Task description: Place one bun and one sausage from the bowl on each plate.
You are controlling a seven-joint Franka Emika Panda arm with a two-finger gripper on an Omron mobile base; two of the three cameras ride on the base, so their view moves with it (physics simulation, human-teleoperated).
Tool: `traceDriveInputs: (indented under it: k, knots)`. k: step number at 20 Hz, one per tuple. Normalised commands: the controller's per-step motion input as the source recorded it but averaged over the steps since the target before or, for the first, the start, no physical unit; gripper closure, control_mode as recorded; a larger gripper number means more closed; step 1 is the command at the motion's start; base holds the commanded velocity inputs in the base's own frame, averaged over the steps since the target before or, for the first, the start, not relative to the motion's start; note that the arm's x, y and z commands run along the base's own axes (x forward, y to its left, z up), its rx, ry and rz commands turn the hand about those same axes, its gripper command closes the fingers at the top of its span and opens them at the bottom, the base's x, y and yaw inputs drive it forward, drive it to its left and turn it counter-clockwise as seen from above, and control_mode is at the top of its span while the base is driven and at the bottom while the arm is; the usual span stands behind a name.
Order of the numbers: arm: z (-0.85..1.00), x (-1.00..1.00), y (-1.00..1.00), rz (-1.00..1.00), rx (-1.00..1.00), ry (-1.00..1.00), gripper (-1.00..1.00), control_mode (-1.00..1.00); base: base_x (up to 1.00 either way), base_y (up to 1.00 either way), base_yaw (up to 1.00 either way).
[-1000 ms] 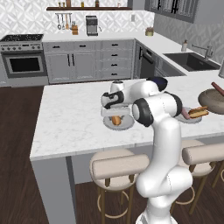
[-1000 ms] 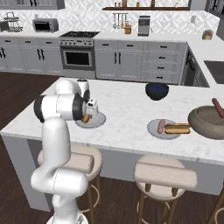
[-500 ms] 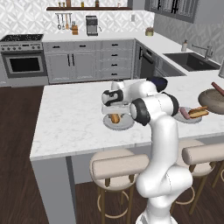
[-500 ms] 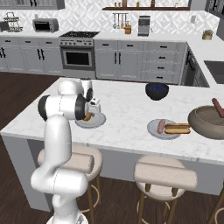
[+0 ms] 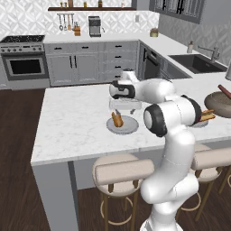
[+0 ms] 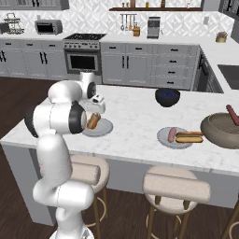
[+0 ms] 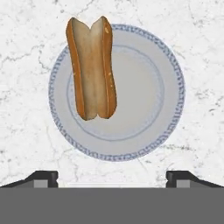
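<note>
wide-open, empty jaws over a bun [image 7: 91, 68] on the near plate [image 7: 144, 100]; dark bowl [image 6: 167, 96] well apart

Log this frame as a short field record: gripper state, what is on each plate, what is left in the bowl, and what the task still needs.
gripper: gripper open, holding nothing, above the near plate
near plate: near plate holds one bun, which overhangs the rim at one end; no sausage on it
far plate: far plate holds a second bun and a sausage
bowl: bowl has another sausage leaning out over its rim
blue bowl: blue bowl stands further back on the counter
remaining: a sausage for the near plate
</note>
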Motion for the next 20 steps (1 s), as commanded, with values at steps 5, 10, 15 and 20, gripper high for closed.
traceDriveInputs:
  k: [5, 10, 15, 20]
  knots:
    - [1.00, -1.00, -0.18, 0.00, 0.00, -0.06, -1.00, -1.00, 0.00, 0.00, 0.00]
    - [0.70, -1.00, -0.13, 0.00, 0.00, -0.15, -1.00, -1.00, 0.00, 0.00, 0.00]
    - [0.46, -1.00, -0.20, 0.00, 0.00, -0.17, -1.00, -1.00, 0.00, 0.00, 0.00]
    - [0.14, -0.59, -0.16, 0.00, 0.00, -0.07, -1.00, 1.00, -0.29, -0.33, 0.00]
